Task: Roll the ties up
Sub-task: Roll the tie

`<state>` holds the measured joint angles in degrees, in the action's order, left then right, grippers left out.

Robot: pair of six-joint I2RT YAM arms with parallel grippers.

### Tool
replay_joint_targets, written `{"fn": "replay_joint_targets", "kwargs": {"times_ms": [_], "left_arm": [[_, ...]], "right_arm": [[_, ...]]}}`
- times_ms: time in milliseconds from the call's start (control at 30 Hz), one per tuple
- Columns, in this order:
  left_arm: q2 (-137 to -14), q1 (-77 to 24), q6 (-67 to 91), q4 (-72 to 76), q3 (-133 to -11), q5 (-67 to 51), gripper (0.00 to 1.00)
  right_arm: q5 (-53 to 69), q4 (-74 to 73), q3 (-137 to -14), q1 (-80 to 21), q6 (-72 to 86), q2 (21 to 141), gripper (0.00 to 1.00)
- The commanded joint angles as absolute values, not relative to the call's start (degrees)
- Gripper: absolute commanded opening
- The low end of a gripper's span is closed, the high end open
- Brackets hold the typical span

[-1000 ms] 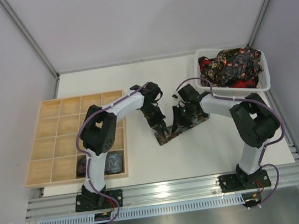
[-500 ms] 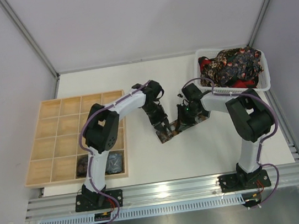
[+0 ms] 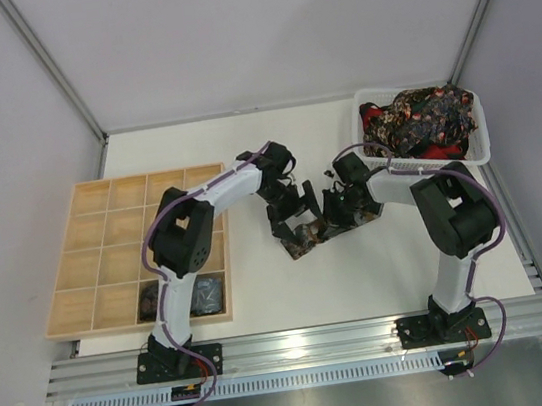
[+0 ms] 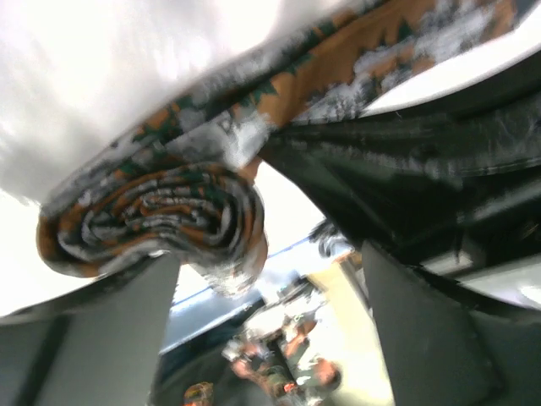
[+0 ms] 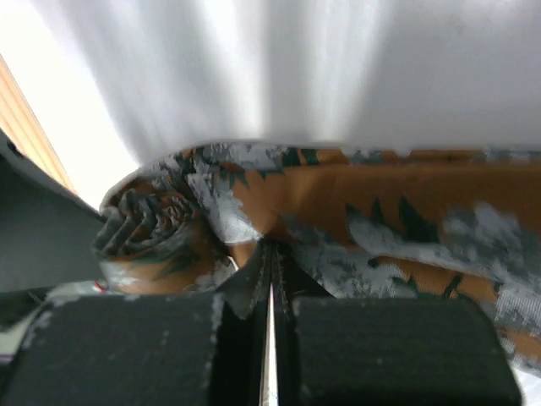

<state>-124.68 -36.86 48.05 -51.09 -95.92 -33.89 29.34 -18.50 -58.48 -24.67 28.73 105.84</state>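
far left: wooden grid tray [image 3: 84, 251]; two coiled ties [image 3: 150, 303] sit in adjacent compartments of its near row, at the right end.

centre: brown tie [image 3: 303, 243] lies on the table [image 3: 262, 285] between the two arms. left gripper [image 3: 293, 217] is spread wide, with the tie's rolled end [image 4: 152, 216] between its fingers [image 4: 93, 338]; cannot tell if either pad touches the roll.

right of centre: right gripper [image 3: 330, 217] is closed tight, its tips pinching a fold of the brown tie just beside the roll.

far right: white mesh basket [image 3: 481, 138] holds a heap of ties [image 3: 419, 120].
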Motion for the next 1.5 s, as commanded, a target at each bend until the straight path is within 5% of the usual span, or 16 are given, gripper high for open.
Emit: {"fn": "replay_joint_targets", "kwargs": {"times_ms": [0, 533, 667, 767, 1000, 1467], "left_arm": [[-121.8, -35.9, 45.7, -45.9, -94.3, -32.7, 1.0], [-105.0, -35.8, 40.1, -43.1, -89.0, -34.9, 1.0], [-97.0, -35.6, 41.5, -36.9, -82.6, -35.2, 1.0], [-91.1, -35.0, 43.4, -34.0, -79.2, -32.8, 1.0], [-74.5, -30.2, 47.5, -20.2, -61.1, -28.6, 1.0], [-78.7, -28.6, 46.1, -21.5, -59.8, -35.1, 1.0]], "right_arm": [[24.4, -22.8, -57.2, -24.3, 26.6, 104.3, 0.0], [26.5, -31.7, -65.9, -23.8, 23.6, 97.4, 0.0], [28.3, -36.7, -71.4, -24.1, 23.0, 95.9, 0.04], [33.0, -37.7, -73.6, -25.0, 23.1, 95.5, 0.18], [38.8, -38.8, -77.3, -31.2, 25.7, 98.3, 0.15], [35.2, -43.3, -78.9, -30.8, 19.2, 106.3, 0.09]]}}
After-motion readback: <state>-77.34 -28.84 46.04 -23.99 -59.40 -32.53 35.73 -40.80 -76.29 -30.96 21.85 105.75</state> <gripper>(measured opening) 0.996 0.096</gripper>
